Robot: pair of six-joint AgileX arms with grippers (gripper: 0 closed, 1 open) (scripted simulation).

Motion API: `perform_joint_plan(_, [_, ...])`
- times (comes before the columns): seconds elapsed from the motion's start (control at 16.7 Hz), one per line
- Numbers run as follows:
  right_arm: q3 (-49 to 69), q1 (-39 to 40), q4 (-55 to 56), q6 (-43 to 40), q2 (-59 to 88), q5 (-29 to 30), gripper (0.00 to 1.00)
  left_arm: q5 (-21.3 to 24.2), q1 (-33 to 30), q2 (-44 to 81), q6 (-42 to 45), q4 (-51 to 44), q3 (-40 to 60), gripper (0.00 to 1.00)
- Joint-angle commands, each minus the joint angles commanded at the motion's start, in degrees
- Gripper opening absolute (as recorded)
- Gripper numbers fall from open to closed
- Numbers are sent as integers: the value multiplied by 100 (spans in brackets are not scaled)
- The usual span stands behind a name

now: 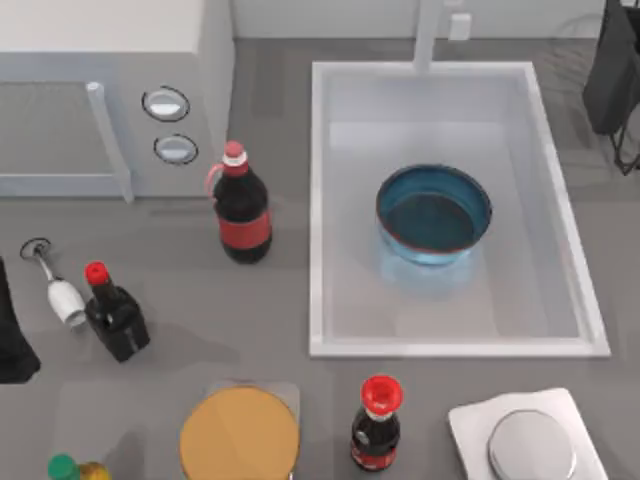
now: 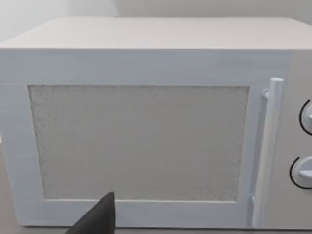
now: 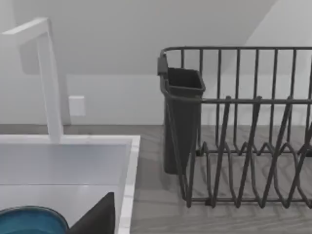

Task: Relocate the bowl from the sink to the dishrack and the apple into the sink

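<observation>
In the sink [image 1: 320, 200], at centre, the glossy bowl [image 1: 434, 213] is judged rigid, slippery, best gripped at its rim; gripper states cannot be told

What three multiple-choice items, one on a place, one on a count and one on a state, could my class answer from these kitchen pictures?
1. Where is the bowl?
A. on the tan disc
B. in the dishrack
C. in the sink

2. How many red-capped bottles stand on the table in the top view?
A. one
B. three
C. five

3. In what state is the bowl?
A. upright and empty
B. upside down
C. holding an apple

Answers:
1 C: the basin's rim lies all round the bowl.
2 B: one stands near the dials, one near the left edge and one near the front edge.
3 A: its dark teal inside faces up, with nothing in it.
</observation>
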Motion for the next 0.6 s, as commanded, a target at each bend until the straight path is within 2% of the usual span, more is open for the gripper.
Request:
perform_joint_plan(0.3, [328,85,-128,42,329,-11,100,0,0,0,0,0,0,100])
perform_joint_plan(0.6, [1939,428,-834,266,1996,22,100,0,0,0,0,0,0,100])
